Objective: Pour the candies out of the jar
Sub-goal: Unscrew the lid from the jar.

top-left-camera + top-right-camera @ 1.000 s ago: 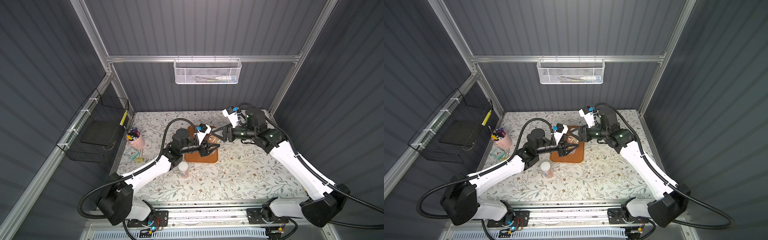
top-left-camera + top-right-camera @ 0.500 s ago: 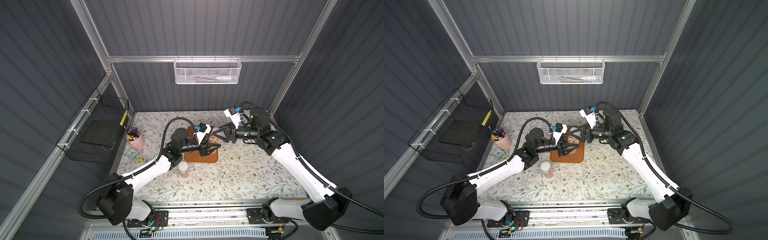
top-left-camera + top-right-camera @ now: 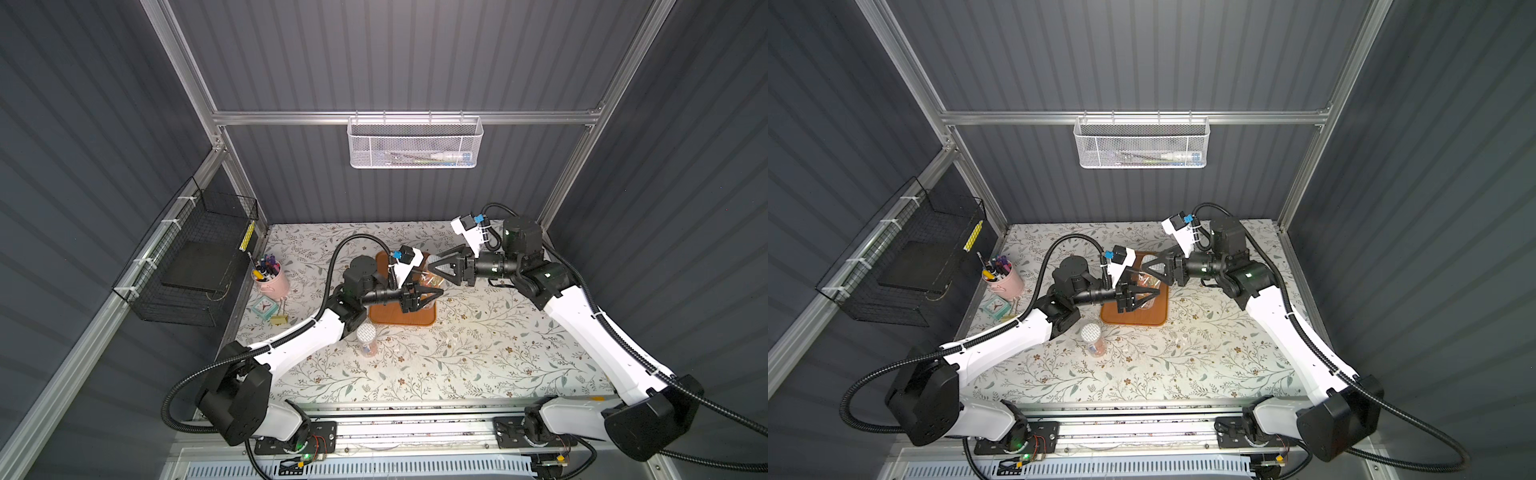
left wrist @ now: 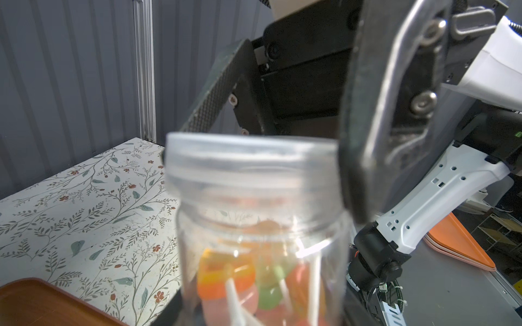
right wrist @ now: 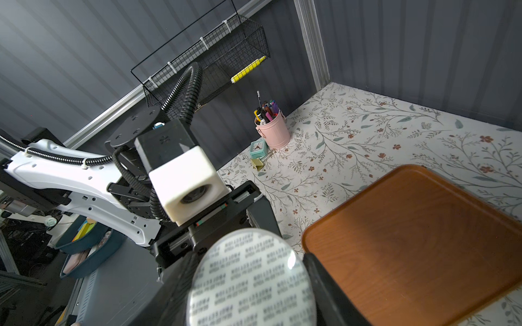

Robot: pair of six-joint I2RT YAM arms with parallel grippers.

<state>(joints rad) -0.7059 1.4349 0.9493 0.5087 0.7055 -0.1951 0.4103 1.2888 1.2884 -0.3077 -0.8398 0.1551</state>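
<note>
A clear jar (image 4: pixel 260 225) is held above the brown tray (image 3: pixel 399 318), and my left gripper (image 3: pixel 436 291) is shut on its body. Inside it are the candies (image 4: pixel 226 282), orange, pink and green heads on white sticks. The jar carries a clear lid (image 4: pixel 251 161) whose top is a white disc with printed lettering (image 5: pixel 251 282). My right gripper (image 3: pixel 430 267) reaches in from the far right and is shut on this lid, with one finger (image 4: pixel 375 141) on either side. Both top views show the jar (image 3: pixel 1148 282) between the two grippers.
A second jar (image 3: pixel 366 338) with a printed white top stands on the floral table just in front of the tray. A pink cup of pens (image 3: pixel 272 278), a small mint clock (image 3: pixel 265 307) and a binder clip sit at the left edge. Wire baskets hang on the left and back walls.
The right gripper has turned and shifted slightly and its jaws have stayed shut on the lid. The left arm and the jar have risen and turned slightly.
</note>
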